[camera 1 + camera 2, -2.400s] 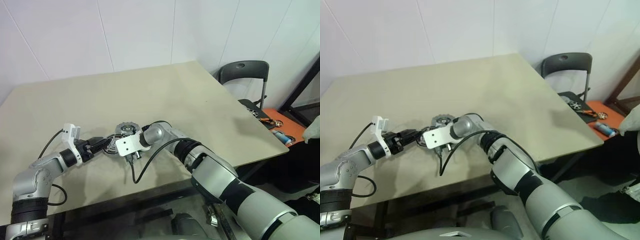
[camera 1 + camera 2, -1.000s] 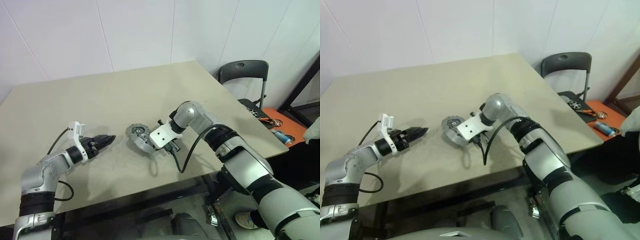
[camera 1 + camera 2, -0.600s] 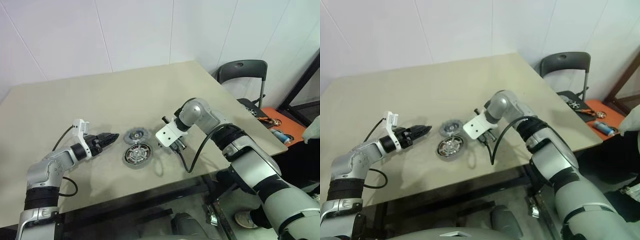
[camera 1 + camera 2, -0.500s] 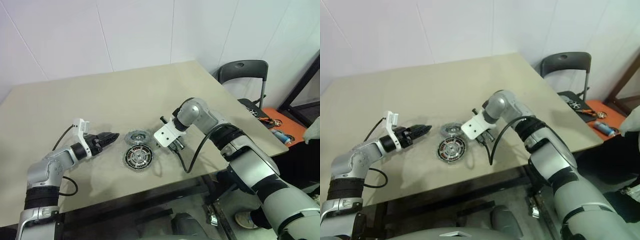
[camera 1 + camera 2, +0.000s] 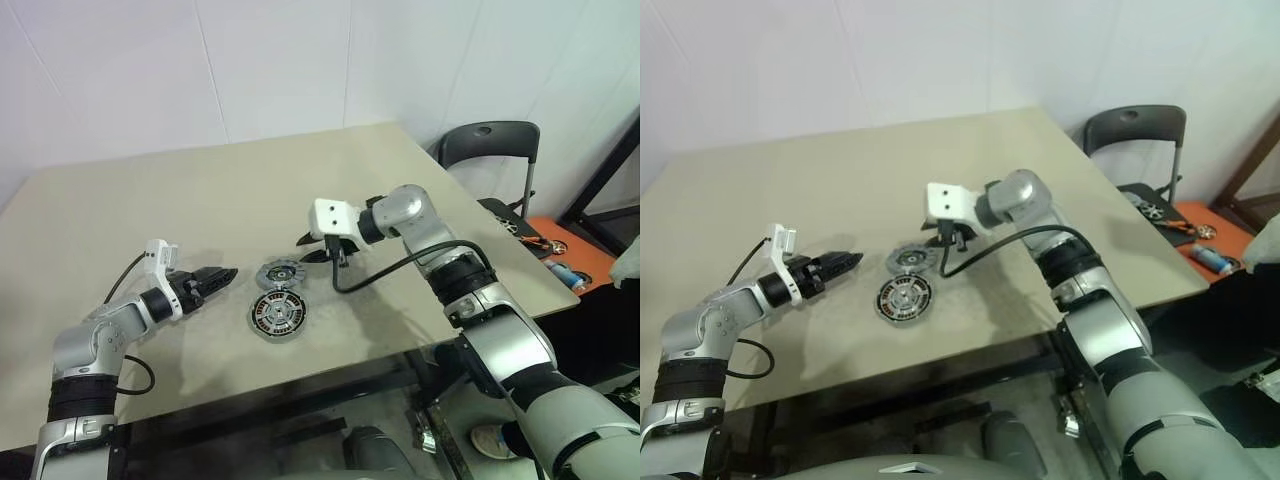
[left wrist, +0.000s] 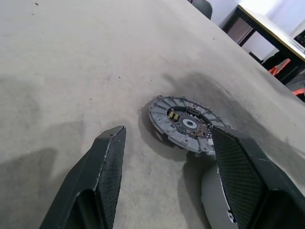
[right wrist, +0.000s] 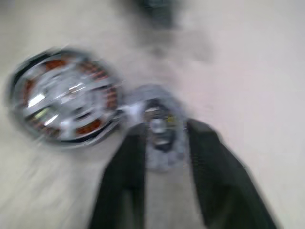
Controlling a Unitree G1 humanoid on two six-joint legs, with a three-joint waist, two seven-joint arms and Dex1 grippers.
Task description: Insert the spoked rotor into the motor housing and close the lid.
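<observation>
The motor housing (image 5: pixel 279 315) lies flat near the table's front edge, copper windings around a silver centre (image 7: pixel 66 102). Silver spokes show inside it; I cannot tell the spoked rotor apart from them. The lid (image 5: pixel 278 273), a notched grey disc, lies just behind the housing. My left gripper (image 5: pixel 215 277) rests low to the lid's left, pointing at it, open and empty, and the lid (image 6: pixel 186 124) shows beyond its fingers. My right gripper (image 5: pixel 312 250) hangs above the table to the lid's right, pointing left and down, fingers (image 7: pixel 205 152) apart and holding nothing.
The beige table (image 5: pixel 400 200) has wide bare room behind and to the right of the parts. Its front edge runs close to the housing. A dark chair (image 5: pixel 490 145) and an orange stand with tools (image 5: pixel 545 245) are off the table's right side.
The tilted part under my right gripper now lies flat as housing and lid, side by side. My right gripper has risen off the table, rolled to point left, and narrowed its opening. My left arm is still.
</observation>
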